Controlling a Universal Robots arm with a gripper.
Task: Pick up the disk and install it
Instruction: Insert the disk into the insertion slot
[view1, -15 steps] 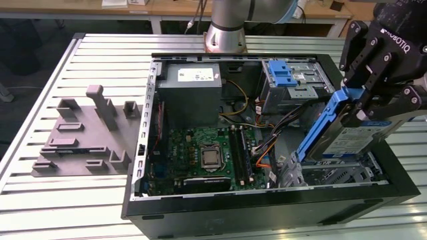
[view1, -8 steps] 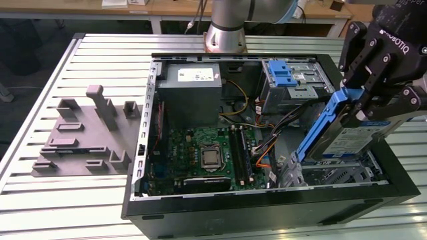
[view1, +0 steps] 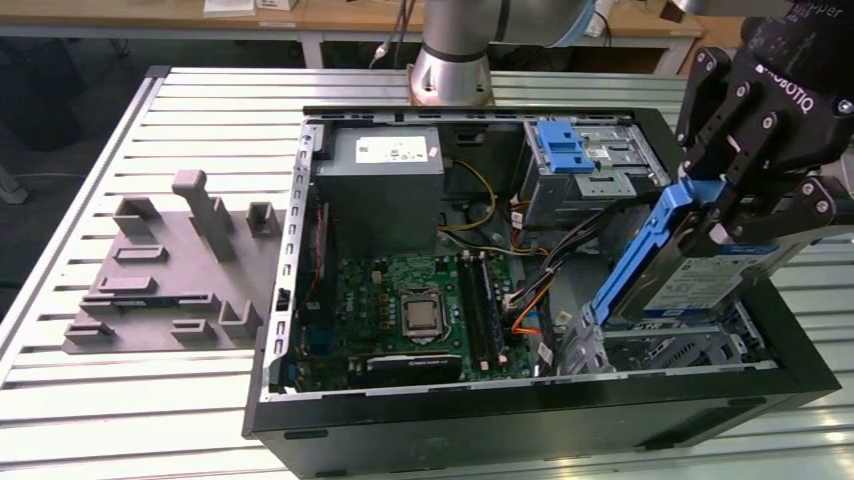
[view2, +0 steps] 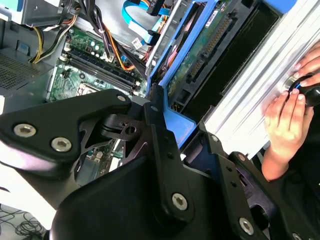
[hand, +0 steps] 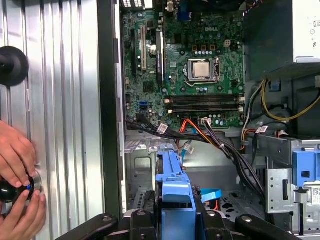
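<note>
Plainly, the fingers (view1: 731, 175) grip the disk (view1: 707, 275), tilted above the case (view1: 534, 390) in the exterior view; both wrist views add a person's hands (hand: 17, 167) on the desk (hand: 60, 100) beside it.

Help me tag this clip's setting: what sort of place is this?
Probably a robotics lab bench: an opened computer case lies on a slatted metal table, the arm's tool grips the disk above it, and wooden desks stand behind.
</note>
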